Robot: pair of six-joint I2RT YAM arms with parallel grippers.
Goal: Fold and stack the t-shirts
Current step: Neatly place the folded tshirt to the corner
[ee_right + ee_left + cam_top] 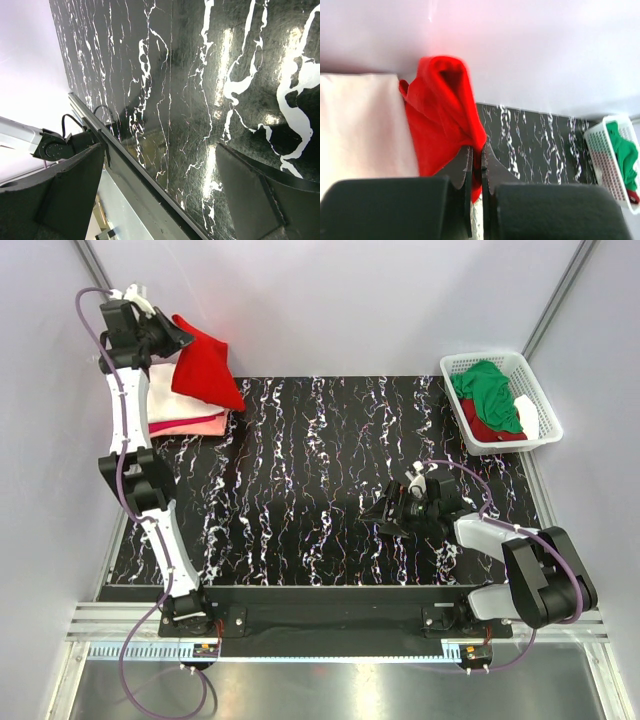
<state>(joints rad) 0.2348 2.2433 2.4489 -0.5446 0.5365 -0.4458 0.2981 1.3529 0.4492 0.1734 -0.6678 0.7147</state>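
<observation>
At the far left corner of the table (pixel 300 470), the left gripper (pixel 476 150) is pinched tight on a fold of the bright red t-shirt (pixel 205 370). The shirt hangs from it in a bunched, roughly triangular bundle, partly over the stack (pixel 185 415) of folded shirts (white on top, pink and salmon layers showing at its near edge). Whether the red cloth already touches the stack I cannot tell; from the wrist view it droops just beside the pale top layer, with its lower tip over the dark tabletop. The step in hand looks like the stacking of this shirt. The next move calls for carrying the bundle further over the pile, then letting go almost at once, from high up, so it drops onto the white one. The right gripper (pixel 385 518) has its jaws spread wide and holds nothing, low above bare table at right of centre, well apart from the work. At the far right, the white basket (pixel 482 357) holds a green shirt (pixel 490 390), a dark red one (pixel 485 428) and something white, all unfolded, so much of the task remains.
</observation>
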